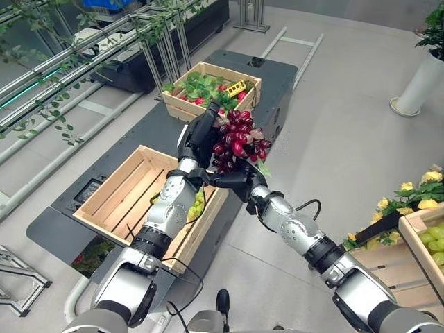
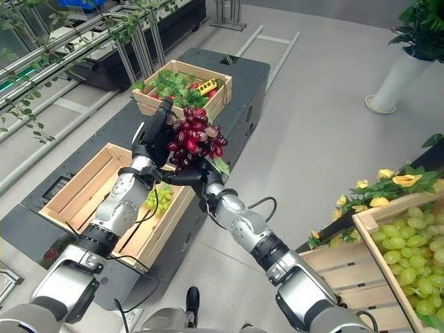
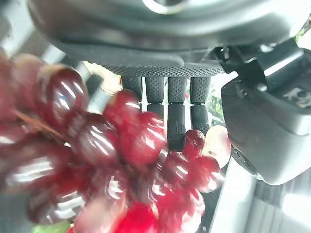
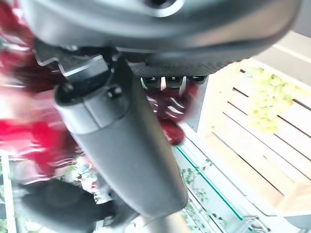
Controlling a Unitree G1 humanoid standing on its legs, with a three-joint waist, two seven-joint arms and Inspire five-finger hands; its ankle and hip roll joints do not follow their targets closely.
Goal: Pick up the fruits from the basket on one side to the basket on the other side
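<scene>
A bunch of red grapes (image 1: pixel 236 135) hangs in the air above the dark cart, between the two wooden crates. My right hand (image 1: pixel 236 182) is under the bunch with its fingers spread open; the grapes (image 4: pixel 170 128) show past those fingers in the right wrist view. My left hand (image 1: pixel 196 139) stands against the bunch's left side, fingers (image 3: pixel 176 121) closed and holding the grapes (image 3: pixel 131 141). The near crate (image 1: pixel 114 187) holds a bunch of green grapes (image 1: pixel 198 205), partly hidden by my left arm. The far crate (image 1: pixel 244 80) holds leaves, red fruit and a yellow piece.
Metal rails with green vines (image 1: pixel 62 62) run along the left. At the right stand wooden crates with green grapes (image 2: pixel 409 250) and yellow flowers (image 1: pixel 416 194). A white planter (image 1: pixel 420 87) stands at the far right on the grey floor.
</scene>
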